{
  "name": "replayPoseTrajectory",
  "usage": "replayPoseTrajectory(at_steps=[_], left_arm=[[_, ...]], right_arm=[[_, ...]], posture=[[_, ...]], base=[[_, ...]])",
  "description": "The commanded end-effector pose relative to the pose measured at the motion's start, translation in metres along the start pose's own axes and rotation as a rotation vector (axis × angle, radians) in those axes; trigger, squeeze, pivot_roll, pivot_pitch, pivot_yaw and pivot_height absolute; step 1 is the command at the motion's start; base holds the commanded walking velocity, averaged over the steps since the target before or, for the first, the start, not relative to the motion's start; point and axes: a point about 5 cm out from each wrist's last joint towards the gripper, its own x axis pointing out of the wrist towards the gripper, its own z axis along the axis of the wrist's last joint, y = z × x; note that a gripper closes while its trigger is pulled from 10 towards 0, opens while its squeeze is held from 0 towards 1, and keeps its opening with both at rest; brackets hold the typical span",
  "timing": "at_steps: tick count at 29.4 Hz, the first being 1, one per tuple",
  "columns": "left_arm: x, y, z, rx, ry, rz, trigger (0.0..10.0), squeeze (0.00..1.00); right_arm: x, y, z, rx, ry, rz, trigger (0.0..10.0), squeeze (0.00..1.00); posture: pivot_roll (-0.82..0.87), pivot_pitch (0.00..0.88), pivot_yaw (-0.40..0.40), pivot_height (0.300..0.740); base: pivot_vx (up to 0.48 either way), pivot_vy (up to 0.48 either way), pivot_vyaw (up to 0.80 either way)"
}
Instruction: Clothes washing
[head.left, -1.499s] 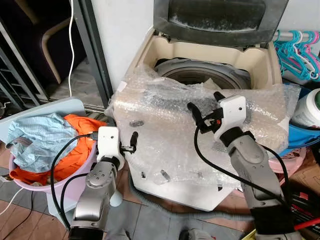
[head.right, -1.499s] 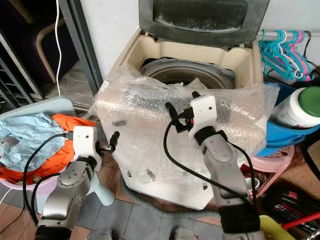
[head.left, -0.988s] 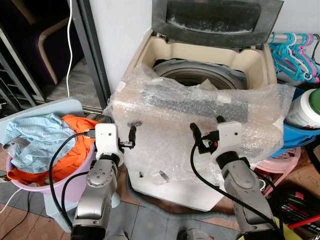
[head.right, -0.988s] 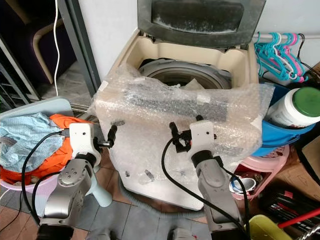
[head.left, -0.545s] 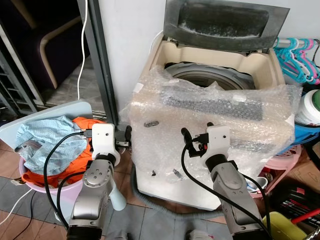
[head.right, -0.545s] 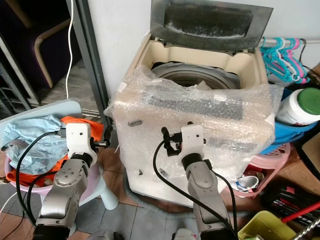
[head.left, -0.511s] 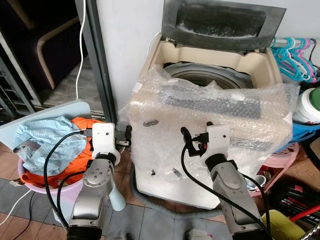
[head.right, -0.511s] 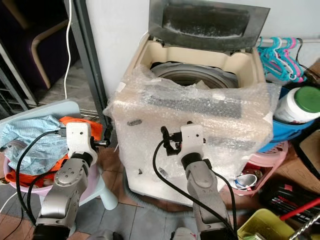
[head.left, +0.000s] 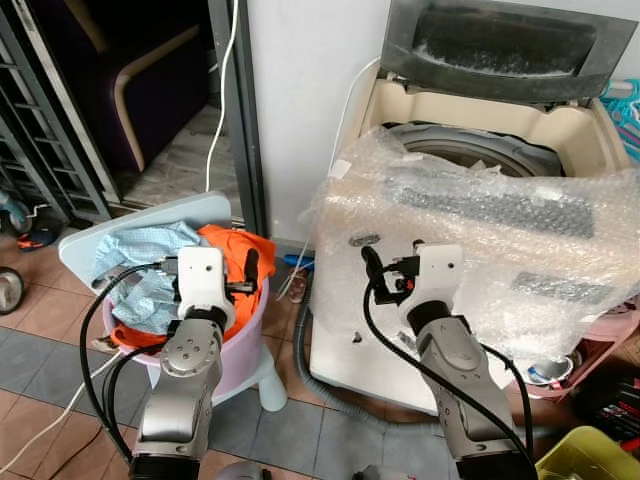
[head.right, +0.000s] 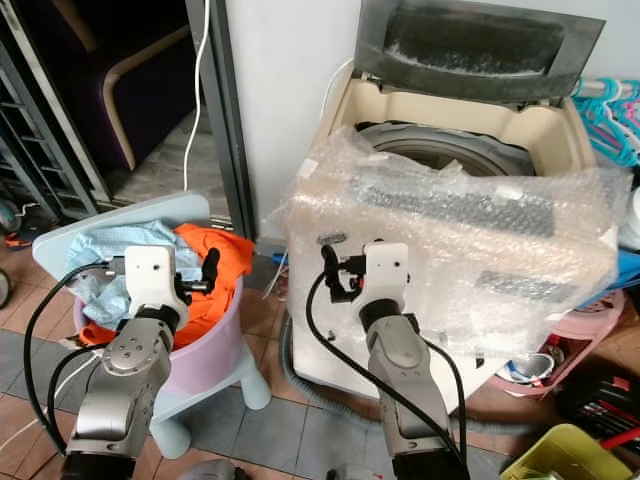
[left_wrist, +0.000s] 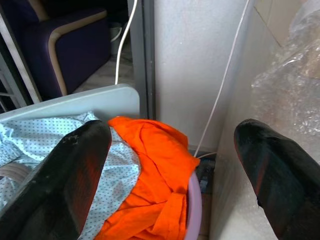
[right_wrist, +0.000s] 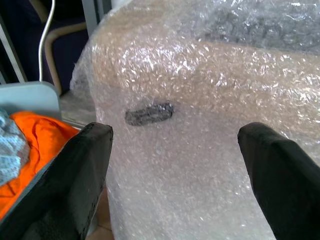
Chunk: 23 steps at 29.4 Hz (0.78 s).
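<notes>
The big cream washing machine (head.left: 420, 300) stands with its grey lid (head.left: 500, 45) up and bubble wrap (head.left: 480, 240) over its front. Beside it, a pink plastic tub (head.left: 240, 330) holds an orange cloth (head.left: 232, 255) and a pale blue dotted cloth (head.left: 140, 265). The left gripper (head.left: 247, 270) hangs over the tub, fingers wide apart. The right gripper (head.left: 375, 272) is near the wrapped front, fingers spread too.

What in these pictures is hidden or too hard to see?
- Drum contents: in the eye views, bubble wrap covers the washing machine front and rim.
- Control markings: blurred under the wrap.
- Clothes deeper in the pink basin: buried beneath the orange garment and blue cloth.
- Hangers: cut off by the edge.
</notes>
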Motion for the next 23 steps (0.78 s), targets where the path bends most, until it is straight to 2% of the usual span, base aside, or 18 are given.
replayPoseTrajectory(at_steps=[1, 3, 6, 11, 16, 21, 23], left_arm=[[0.001, 0.008, -0.001, -0.003, 0.029, 0.026, 10.0, 0.00], [0.000, 0.007, -0.003, -0.035, 0.052, 0.001, 10.0, 0.00], [-0.003, 0.007, -0.003, -0.054, 0.045, -0.010, 10.0, 0.00], [-0.003, 0.012, -0.005, -0.032, 0.049, 0.015, 10.0, 0.00], [-0.001, 0.020, -0.001, 0.033, 0.004, 0.030, 10.0, 0.00], [0.000, 0.019, 0.000, 0.009, -0.003, 0.005, 10.0, 0.00], [-0.001, 0.015, -0.002, -0.010, 0.022, -0.010, 10.0, 0.00]], right_arm=[[-0.002, 0.002, -0.002, 0.006, 0.010, 0.020, 10.0, 0.00], [-0.003, 0.002, -0.002, 0.005, -0.002, 0.035, 10.0, 0.00], [-0.003, -0.001, 0.001, -0.062, -0.023, 0.030, 10.0, 0.00], [-0.002, -0.004, 0.000, -0.051, -0.019, 0.020, 10.0, 0.00], [0.001, -0.003, 0.000, -0.051, -0.026, 0.036, 10.0, 0.00], [0.003, -0.002, 0.003, -0.047, -0.035, 0.043, 10.0, 0.00], [0.004, -0.003, 0.003, -0.049, -0.036, 0.043, 10.0, 0.00]], posture=[[-0.04, 0.000, 0.005, 0.740], [-0.04, 0.000, 0.005, 0.740], [-0.04, 0.000, 0.006, 0.740], [-0.04, 0.000, 0.005, 0.740], [-0.04, 0.000, 0.004, 0.740], [-0.03, 0.000, 0.001, 0.740], [-0.03, 0.000, 0.000, 0.740]], base=[[0.000, 0.000, 0.00], [0.000, 0.000, 0.00], [0.000, 0.000, 0.76], [0.000, 0.000, 0.78], [0.000, 0.000, 0.78], [0.000, 0.000, 0.78], [0.000, 0.000, 0.78]])
